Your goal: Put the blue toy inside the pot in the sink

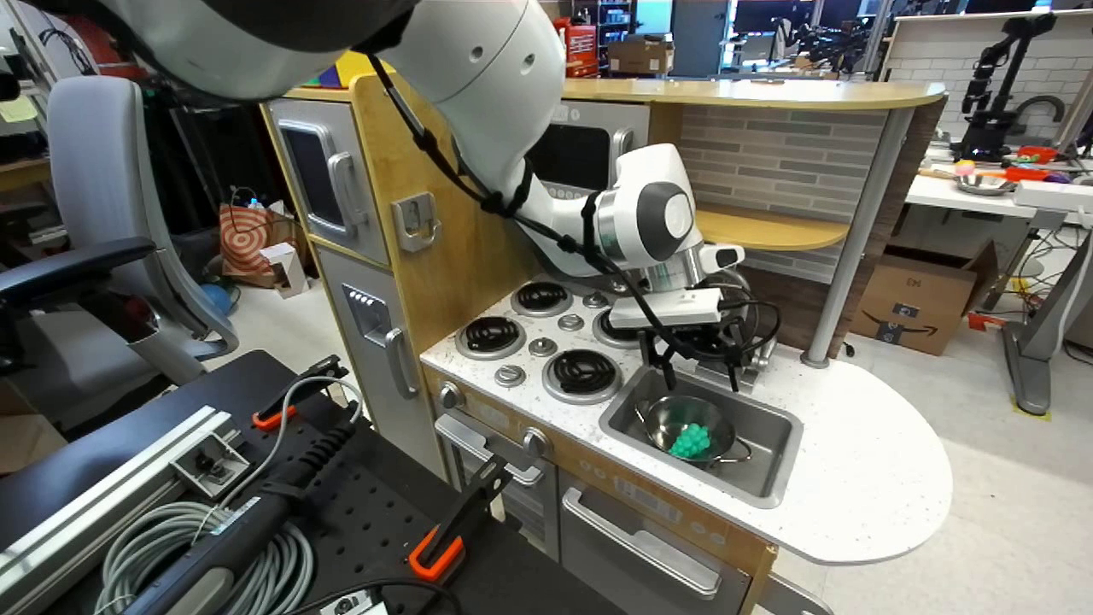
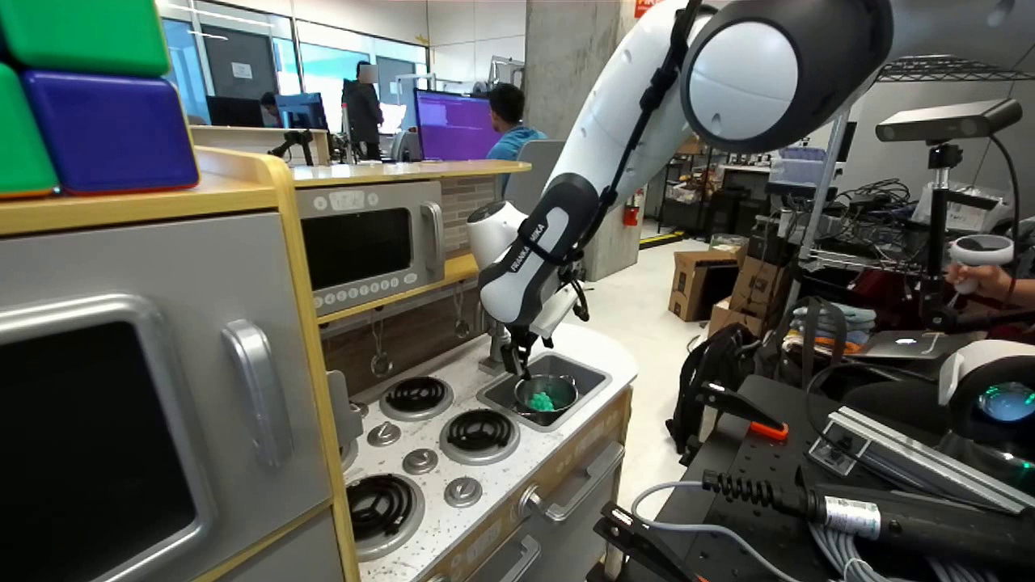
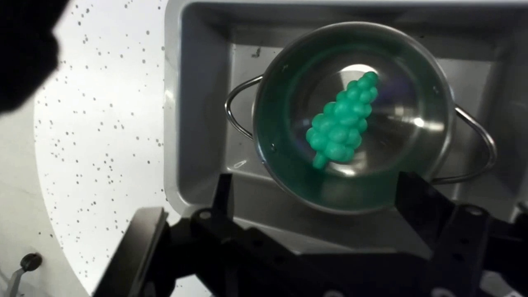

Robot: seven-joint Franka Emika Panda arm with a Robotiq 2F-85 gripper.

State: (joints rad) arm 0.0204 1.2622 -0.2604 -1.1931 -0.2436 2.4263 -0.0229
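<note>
Wrist view: the teal-green toy grape bunch (image 3: 340,121) lies inside the two-handled steel pot (image 3: 396,119), stalk toward 7 o'clock; the pot stands in the rectangular sink (image 3: 202,107). The pincer (image 3: 314,175) is released, fingers (image 3: 223,189) spread wide, holding nothing. Placement is judged complete, leaving withdrawal: raise the pincer straight up, fingers apart, before any sideways turn, since in projection one fingertip (image 3: 407,185) overlaps the pot's rim near 5 o'clock, close to the wire handle (image 3: 492,150); contact cannot be told. In an exterior view, the faucet (image 2: 495,352) rises at the sink's 10 o'clock, near the pincer, and may hamper retreat that way. A coil burner (image 1: 583,374) sits in the speckled table (image 1: 862,453), at the sink's 10 o'clock in an exterior view.
</note>
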